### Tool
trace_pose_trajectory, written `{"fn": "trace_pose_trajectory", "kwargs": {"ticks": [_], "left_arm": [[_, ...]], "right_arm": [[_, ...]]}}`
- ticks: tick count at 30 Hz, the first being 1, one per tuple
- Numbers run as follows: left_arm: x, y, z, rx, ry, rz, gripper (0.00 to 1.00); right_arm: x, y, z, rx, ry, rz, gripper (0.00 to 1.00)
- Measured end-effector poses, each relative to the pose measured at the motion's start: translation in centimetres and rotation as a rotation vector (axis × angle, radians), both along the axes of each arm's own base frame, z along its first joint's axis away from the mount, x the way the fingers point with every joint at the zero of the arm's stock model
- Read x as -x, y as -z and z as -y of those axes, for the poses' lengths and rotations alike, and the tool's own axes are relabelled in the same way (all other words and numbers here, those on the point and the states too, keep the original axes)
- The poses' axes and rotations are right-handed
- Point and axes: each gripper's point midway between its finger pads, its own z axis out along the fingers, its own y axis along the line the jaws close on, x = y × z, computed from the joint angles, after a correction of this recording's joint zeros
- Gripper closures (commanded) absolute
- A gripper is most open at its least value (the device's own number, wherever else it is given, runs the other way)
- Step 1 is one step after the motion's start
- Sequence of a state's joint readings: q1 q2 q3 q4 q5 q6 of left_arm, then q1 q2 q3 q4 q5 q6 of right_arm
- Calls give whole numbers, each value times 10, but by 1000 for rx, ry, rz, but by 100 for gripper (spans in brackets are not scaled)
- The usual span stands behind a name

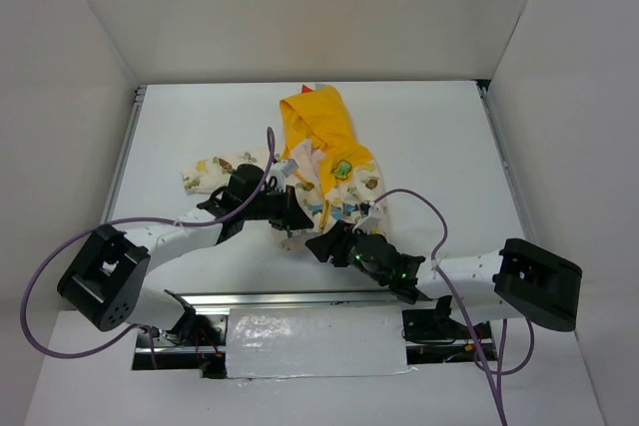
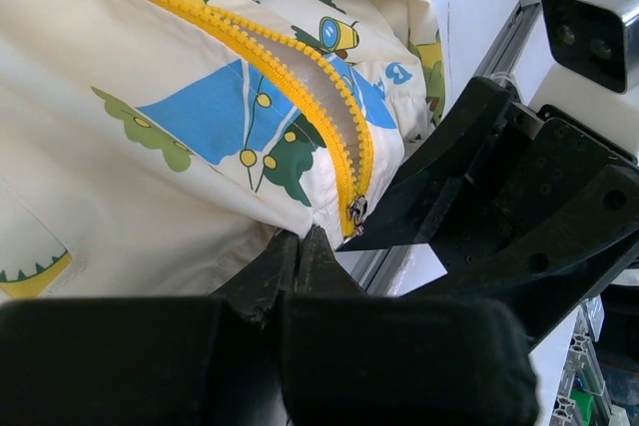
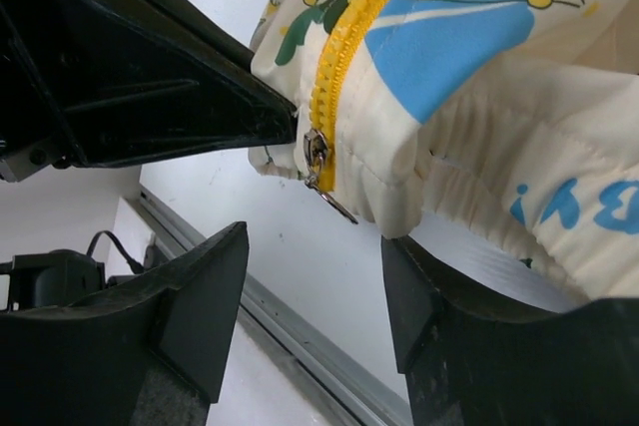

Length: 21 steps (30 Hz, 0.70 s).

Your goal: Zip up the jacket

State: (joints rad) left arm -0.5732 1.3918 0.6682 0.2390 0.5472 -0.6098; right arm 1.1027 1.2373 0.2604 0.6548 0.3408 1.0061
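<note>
On the white table (image 1: pixel 439 147), near its middle, the jacket (image 1: pixel 334 182) lies flat. Its long axis runs from the far side toward the arms, a little slanted. The yellow hood (image 1: pixel 318 122) points away from the arms and the hem (image 1: pixel 318 226) points toward them. One sleeve (image 1: pixel 212 173) is stretched out to the left.

Both arms reach to the hem. The left gripper (image 1: pixel 290 218) has its fingers pressed together on the cream fabric at the hem edge, just beside the lower end of the yellow zipper (image 2: pixel 300 72). In the left wrist view the two rows of teeth stand apart above and meet only at the slider (image 2: pixel 356 212), which sits at the very bottom of the jacket.

The right gripper (image 1: pixel 324 243) is close to the left one, at the same corner of the hem. Its fingers (image 3: pixel 200 296) are spread wide and hold nothing. The slider hangs in front of the gap between them, with its small metal pull tab (image 3: pixel 337 205) pointing down.
</note>
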Motion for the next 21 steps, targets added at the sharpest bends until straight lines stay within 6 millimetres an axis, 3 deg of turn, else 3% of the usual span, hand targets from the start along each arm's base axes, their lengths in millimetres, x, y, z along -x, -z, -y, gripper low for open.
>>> {"fn": "trace_pose_trajectory", "kwargs": {"ticks": [8, 21], "left_arm": [[0, 1, 0, -1, 0, -1, 100], [0, 3, 1, -4, 2, -6, 100]], "right_arm": [[-8, -7, 1, -15, 37, 39, 53], [-8, -9, -1, -15, 37, 55, 66]]}}
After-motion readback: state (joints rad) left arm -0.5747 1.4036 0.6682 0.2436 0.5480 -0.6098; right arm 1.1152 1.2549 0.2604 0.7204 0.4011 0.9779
